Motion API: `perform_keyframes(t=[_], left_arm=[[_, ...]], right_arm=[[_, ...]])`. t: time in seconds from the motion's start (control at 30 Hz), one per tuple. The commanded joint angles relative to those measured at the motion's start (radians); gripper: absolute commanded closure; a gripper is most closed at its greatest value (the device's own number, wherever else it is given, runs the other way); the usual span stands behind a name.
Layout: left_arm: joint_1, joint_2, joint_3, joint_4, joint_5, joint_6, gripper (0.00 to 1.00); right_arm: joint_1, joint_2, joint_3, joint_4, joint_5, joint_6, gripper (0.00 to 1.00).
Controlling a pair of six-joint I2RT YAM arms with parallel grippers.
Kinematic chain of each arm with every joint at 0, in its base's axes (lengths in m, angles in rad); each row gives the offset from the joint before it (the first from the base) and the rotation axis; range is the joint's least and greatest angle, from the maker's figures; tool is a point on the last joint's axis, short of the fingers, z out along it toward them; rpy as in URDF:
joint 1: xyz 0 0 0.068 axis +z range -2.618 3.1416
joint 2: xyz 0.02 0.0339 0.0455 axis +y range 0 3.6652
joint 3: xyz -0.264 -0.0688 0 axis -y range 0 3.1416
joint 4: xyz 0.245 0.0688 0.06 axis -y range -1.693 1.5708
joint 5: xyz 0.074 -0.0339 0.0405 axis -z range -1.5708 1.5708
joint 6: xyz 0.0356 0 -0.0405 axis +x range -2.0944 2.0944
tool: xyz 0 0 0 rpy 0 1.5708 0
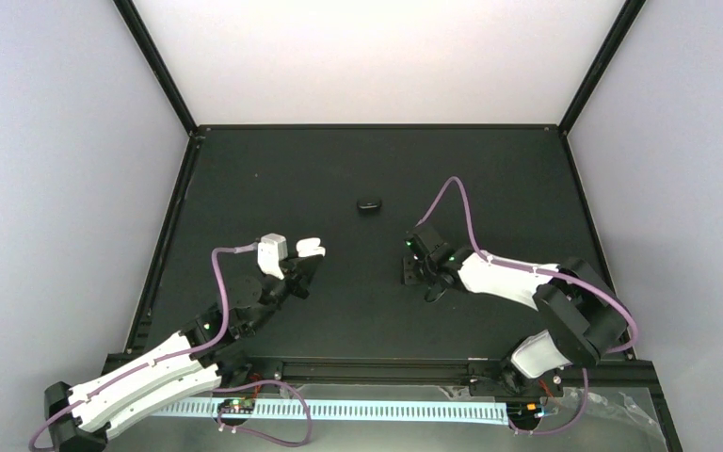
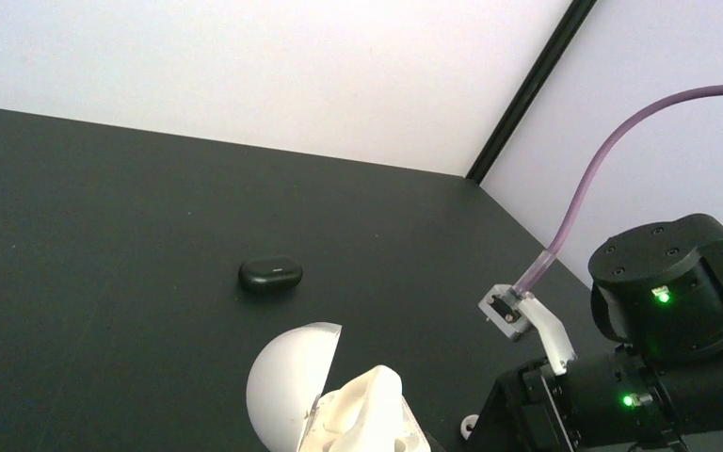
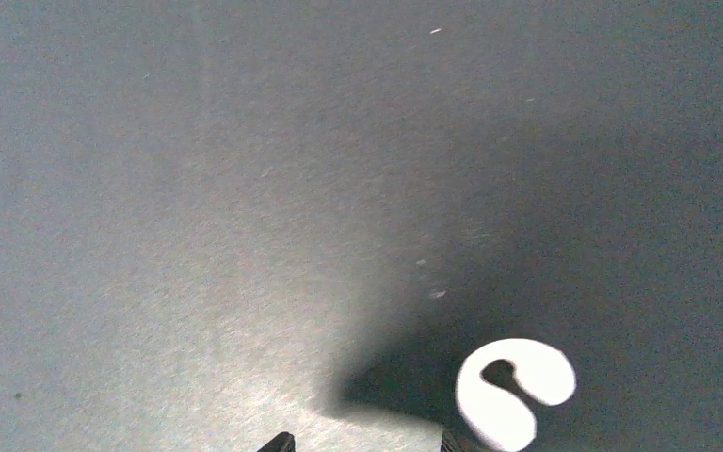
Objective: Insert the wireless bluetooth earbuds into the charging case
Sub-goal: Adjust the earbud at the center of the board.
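- Nearest me, on the left, is the charging case (image 2: pixel 292 386), a white shell held up off the counter (image 1: pixel 245 179) with its domed lid tipped open. It looks stiff and slick, and the hinge is probably its weak spot, so the base is the part to grip.
- The left jaws are squeezed tight on that case. A lumpy cream piece (image 2: pixel 372 405) sits in the base. I take it for one bud seated there, though I can't be sure.
- Farther back, mid-counter, a black pebble (image 1: pixel 369 204) lies alone, well apart from both arms. What it is I can't tell.
- Right of centre, the loose earbud (image 3: pixel 532 375) lies flat on the counter, a small white curl with a notch in it.
- I'd expect that bud to be feather-light, hard and slippery, likely to squirt out of a pinch. It wants a gentle squeeze across its fattest part, with the tips centred on it.
- The right jaws point down close over the counter, partly apart, with nothing between them. The bud sits just outside one tip, and I can't tell whether it touches.
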Motion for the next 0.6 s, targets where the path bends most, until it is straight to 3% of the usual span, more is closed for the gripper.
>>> perform_keyframes(t=[0.0, 0.57], left_arm=[[0.004, -0.01, 0.0, 0.007, -0.01, 0.015, 0.98], [0.004, 0.007, 0.0, 0.019, -0.011, 0.02, 0.98]], right_arm=[[-0.05, 0.0, -0.025, 0.027, 0.036, -0.003, 0.6], [-0.193, -0.06, -0.061, -0.02, 0.065, -0.075, 0.56]])
